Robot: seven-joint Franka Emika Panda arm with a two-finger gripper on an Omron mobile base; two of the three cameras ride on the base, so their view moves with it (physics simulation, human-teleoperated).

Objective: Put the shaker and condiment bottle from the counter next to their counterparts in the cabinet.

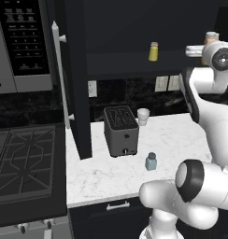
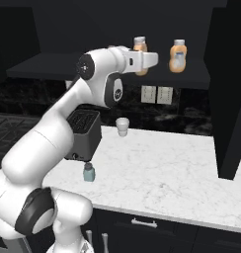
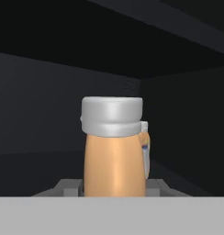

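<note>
Left base view: the white arm reaches to the upper right, into the tall black cabinet (image 1: 74, 79). A small pale blue shaker with a dark cap (image 1: 151, 161) stands low on the white marble surface (image 1: 181, 135), near its front edge, just beside a dark toaster (image 1: 120, 130). A yellow shaker with a tan cap (image 1: 153, 51) sits on the shelf above.

Right base view: the end effector (image 2: 142, 60), at upper centre, is clamped on an orange condiment bottle with a greyish cap (image 2: 139, 45) at shelf height, likely for placing beside the matching orange bottle (image 2: 177, 56) nearby on the right; a gap separates them.

Hand view: the held bottle stands upright at centre, with dark open cabinet room behind and a wall on the right.

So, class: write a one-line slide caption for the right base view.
Gripper holds condiment bottle at the cabinet shelf beside its counterpart bottle; shaker waits on counter.
</note>
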